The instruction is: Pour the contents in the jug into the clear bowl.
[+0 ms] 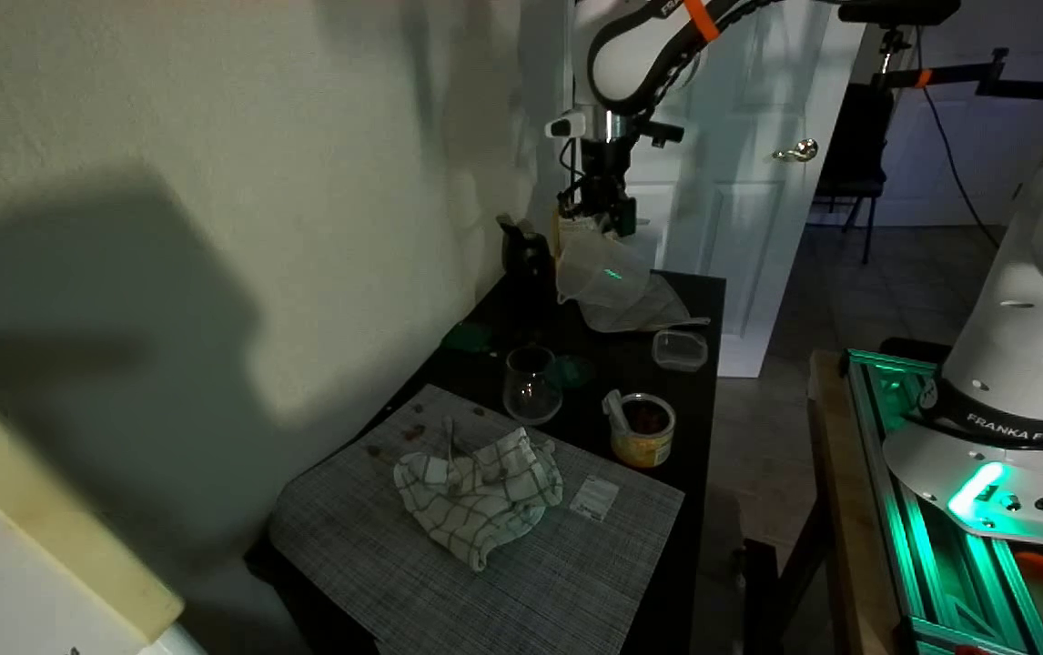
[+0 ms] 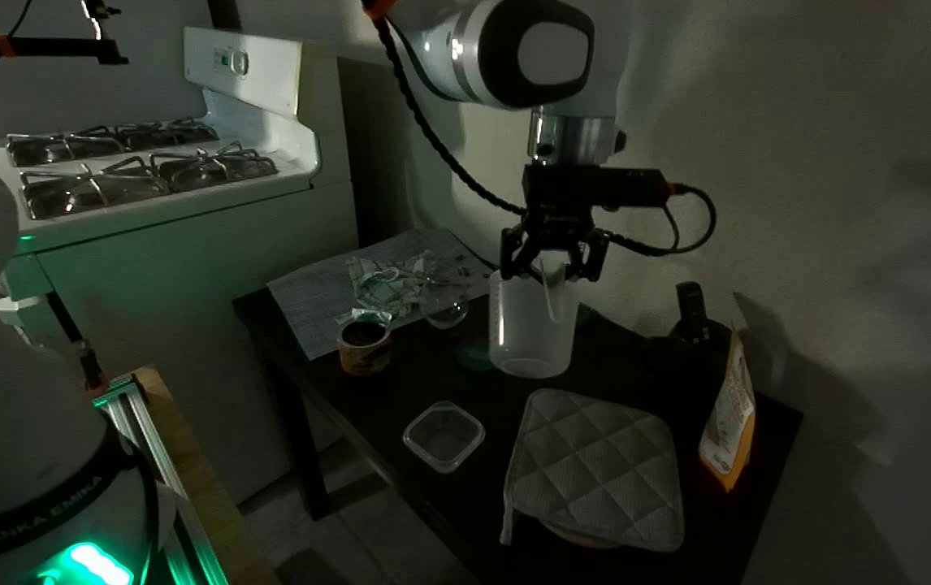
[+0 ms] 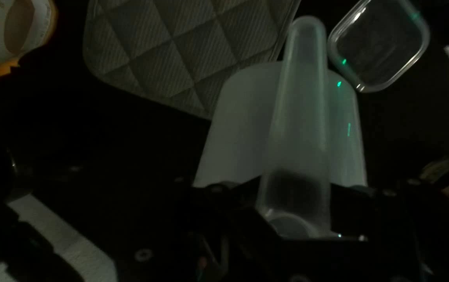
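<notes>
A pale wall [image 1: 376,227] borders one dark table [image 1: 694,400], which in an exterior view bears one clear bowl [image 1: 680,351], one glass [image 1: 532,391], one can [image 1: 642,448] and one placemat [image 1: 558,582] with one cloth [image 1: 485,509]. In an exterior view, one gripper [image 2: 552,272], its jaws pinching the handle [image 2: 552,296] of one jug [image 2: 526,337], holds it above the table. In the wrist view, the bowl and one potholder [image 3: 185,47] lie beyond the jug.

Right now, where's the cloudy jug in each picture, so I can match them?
In an exterior view: the jug is a bit right of the middle, above centre.
In an exterior view: the jug is a bit right of the middle, slightly below centre.
In the wrist view: the jug is right of the middle and looks biggest.
Landmark in all three: the quilted pot holder.
</notes>
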Available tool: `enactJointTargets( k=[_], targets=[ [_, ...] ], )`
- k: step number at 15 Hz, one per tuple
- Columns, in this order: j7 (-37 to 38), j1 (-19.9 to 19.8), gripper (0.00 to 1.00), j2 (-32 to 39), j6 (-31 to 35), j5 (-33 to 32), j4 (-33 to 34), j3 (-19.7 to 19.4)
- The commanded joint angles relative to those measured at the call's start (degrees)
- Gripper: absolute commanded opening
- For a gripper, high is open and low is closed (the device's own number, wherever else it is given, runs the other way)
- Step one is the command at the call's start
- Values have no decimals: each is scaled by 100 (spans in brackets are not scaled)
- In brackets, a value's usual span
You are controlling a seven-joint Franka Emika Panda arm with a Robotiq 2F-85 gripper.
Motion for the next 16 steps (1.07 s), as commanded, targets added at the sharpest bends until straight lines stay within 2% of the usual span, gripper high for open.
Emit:
enactJointTargets(
  k=[1,4,9,13,14,15,16],
  targets=[
    [82,245,0,-709,-782,-910,-368,-203],
    [-144,336,0,-965,-1189,-1340,-523,-256],
    [-378,469,0,-1176,-1258,-1799,-925,-283],
    [-603,397,0,-1489,-1447,-2306,-1352,-413],
    [-756,387,0,-1613,-1457,-2240,-1421,-486],
    [-501,467,0,-1162,-1385,-2124,-1091,-444],
    [-534,459,0,-1218,-1386,-2128,-1136,-486]
  ],
)
